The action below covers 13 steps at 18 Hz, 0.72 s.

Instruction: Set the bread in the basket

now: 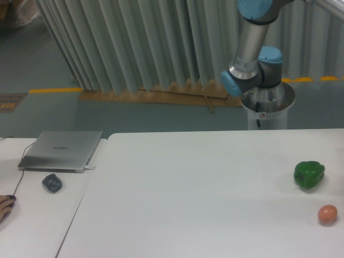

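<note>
Neither the bread nor the basket shows in this view. Only the arm's base and lower joints [252,64] are visible, at the back right behind the white table [188,199]. The arm runs up and out of the top of the frame, so the gripper is out of view. I cannot tell whether it holds anything.
A green bell pepper [309,174] sits near the table's right edge, with a small orange-pink ball [327,214] in front of it. On the left table lie a closed silver laptop [62,150] and a small dark lump [52,183]. A hand [5,208] shows at the left edge.
</note>
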Tool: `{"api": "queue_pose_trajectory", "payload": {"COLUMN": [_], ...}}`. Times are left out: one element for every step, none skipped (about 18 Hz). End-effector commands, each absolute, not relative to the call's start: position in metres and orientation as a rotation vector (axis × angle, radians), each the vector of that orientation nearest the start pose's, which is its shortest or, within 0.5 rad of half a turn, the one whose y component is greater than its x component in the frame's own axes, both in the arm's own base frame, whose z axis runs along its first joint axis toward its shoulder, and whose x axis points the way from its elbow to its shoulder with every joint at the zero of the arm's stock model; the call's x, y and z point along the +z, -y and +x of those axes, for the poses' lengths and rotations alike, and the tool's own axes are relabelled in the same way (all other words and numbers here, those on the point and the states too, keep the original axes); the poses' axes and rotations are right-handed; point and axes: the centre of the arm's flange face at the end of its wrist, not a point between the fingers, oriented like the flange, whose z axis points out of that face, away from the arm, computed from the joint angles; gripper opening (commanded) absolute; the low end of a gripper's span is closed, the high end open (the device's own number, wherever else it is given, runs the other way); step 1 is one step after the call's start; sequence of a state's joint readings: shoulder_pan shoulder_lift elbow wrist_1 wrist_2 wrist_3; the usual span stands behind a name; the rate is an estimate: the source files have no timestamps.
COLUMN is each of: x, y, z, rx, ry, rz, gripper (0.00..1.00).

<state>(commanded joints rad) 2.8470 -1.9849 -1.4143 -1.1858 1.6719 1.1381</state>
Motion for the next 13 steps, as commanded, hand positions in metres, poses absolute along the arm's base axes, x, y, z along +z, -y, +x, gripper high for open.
{"api": "queue_pose_trajectory", "payload": {"x": [0.361,0.362,0.359,0.356,0.354,0.353,0.353,0.353,0.351,0.352,0.352,0.35,0.349], "y": [-0.307,-0.298,-0.294,-0.293,-0.292,-0.292,-0.293,-0.293,-0.295,-0.296,-0.298,-0.298,-0.298], "z": [-0.601,-0.607,-0.61,-0.611,-0.612,-0.613,-0.613,-0.613,-0.612,-0.612,-0.611,-0.61,-0.609], "rx": [0.249,0.268,0.272,0.265,0.268,0.275,0.273,0.276,0.273,0.282,0.289,0.288,0.286], "ry": [0.213,0.209,0.203,0.207,0.21,0.213,0.213,0.218,0.216,0.211,0.207,0.204,0.204], "rz": [-3.191,-3.208,-3.218,-3.22,-3.219,-3.218,-3.219,-3.217,-3.22,-3.217,-3.215,-3.217,-3.219], "gripper": [0.35,0.35,0.35,0.35,0.37,0.39,0.45,0.57,0.8,1.0,1.0,1.0,1.0]}}
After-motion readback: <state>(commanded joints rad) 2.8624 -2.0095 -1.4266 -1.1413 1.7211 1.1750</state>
